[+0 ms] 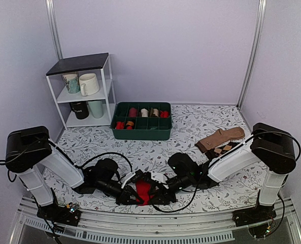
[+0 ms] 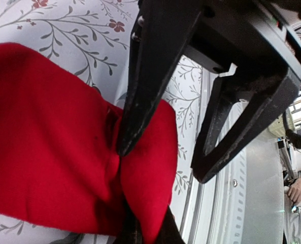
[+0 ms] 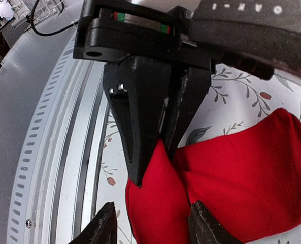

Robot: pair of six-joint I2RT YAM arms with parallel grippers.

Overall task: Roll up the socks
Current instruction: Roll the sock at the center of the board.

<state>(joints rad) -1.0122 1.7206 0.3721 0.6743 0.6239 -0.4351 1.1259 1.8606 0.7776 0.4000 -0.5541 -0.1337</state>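
The red socks (image 1: 143,192) lie bunched on the flowered tablecloth near the front edge, between both arms. In the left wrist view the socks (image 2: 48,142) fill the left half. My left gripper (image 2: 140,226) is shut, pinching a fold at their near end. The right wrist view shows that same left gripper (image 3: 155,162) from the front, its jaws closed on the red fold. My right gripper (image 3: 153,213) is open and straddles the end of the socks (image 3: 241,188). One of its fingertips (image 2: 123,147) rests on the cloth and the other hangs just off the socks' edge.
A green bin (image 1: 140,133) of rolled socks stands at the back centre. A tan sock (image 1: 222,137) and an argyle sock (image 1: 222,149) lie at the right. A white shelf (image 1: 84,91) with mugs stands back left. The metal rail (image 1: 140,223) runs just in front of the grippers.
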